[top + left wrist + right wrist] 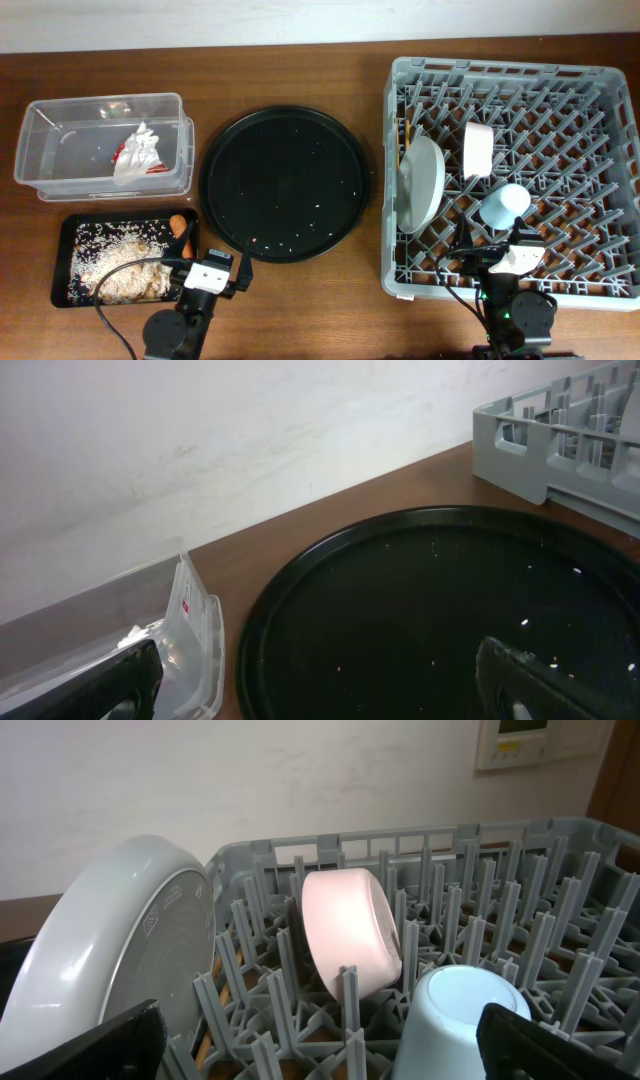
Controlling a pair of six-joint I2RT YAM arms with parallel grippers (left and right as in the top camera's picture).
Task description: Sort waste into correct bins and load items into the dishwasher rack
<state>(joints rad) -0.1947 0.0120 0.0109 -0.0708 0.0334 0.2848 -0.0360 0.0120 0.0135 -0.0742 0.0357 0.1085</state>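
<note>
The grey dishwasher rack holds the pale plate on edge, the white bowl on its side, the light-blue cup upside down and the chopsticks. The clear tub holds white tissue and the red wrapper. The flat black tray holds shredded scraps and the sausage piece. My left gripper is open and empty at the round tray's near edge. My right gripper is open and empty over the rack's near side, close to the cup.
The big round black tray lies between the bins and the rack, with only small crumbs on it; it fills the lower right of the left wrist view. The plate and the bowl stand ahead of the right gripper among the pegs.
</note>
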